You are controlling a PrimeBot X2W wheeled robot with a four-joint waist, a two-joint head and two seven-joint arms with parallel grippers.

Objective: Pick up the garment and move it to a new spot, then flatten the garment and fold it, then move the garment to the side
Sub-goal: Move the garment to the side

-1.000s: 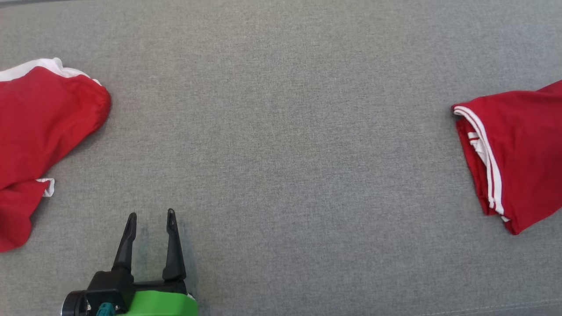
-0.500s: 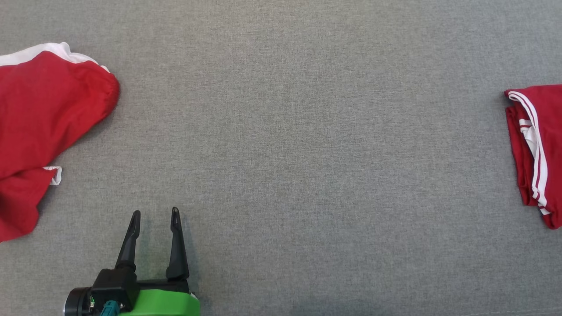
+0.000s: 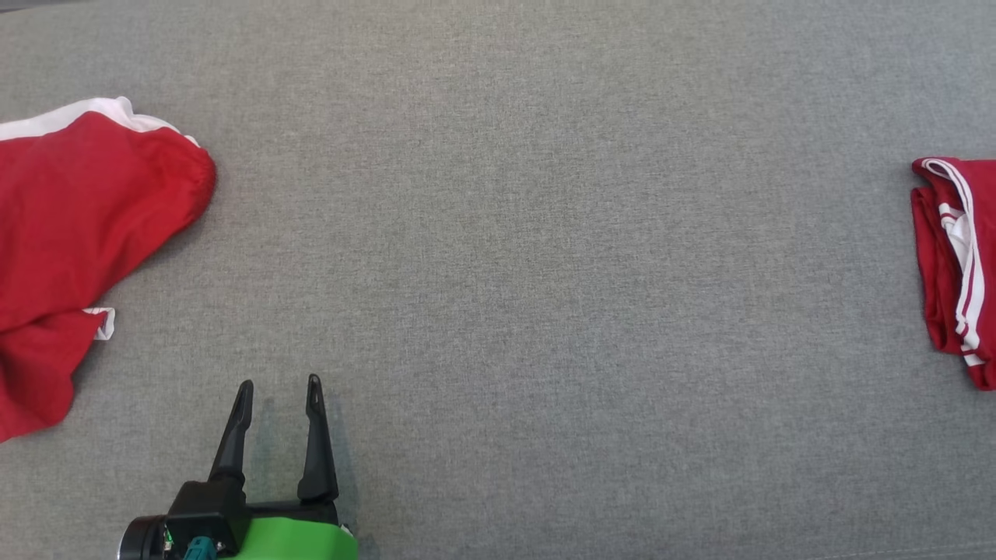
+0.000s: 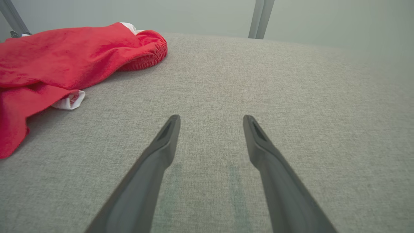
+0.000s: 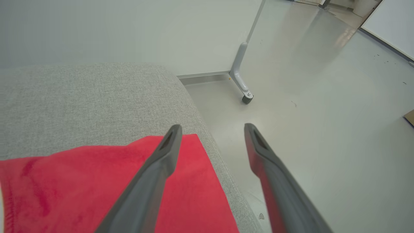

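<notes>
The right gripper (image 5: 212,127) stands wide with nothing between its fingers. One finger is over the corner of the folded red garment (image 5: 81,187), which lies at the far right edge of the grey padded surface (image 5: 81,97). The other finger is out above the floor (image 5: 323,113). The left gripper (image 3: 280,383) is also wide and empty, with a crumpled red garment (image 3: 78,233) to its left

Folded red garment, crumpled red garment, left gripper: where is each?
folded red garment (image 3: 938,303), head view, red cloth beside stripes.
crumpled red garment (image 3: 78,225), head view, red middle.
left gripper (image 3: 281,381), head view, between fingertips.
</notes>
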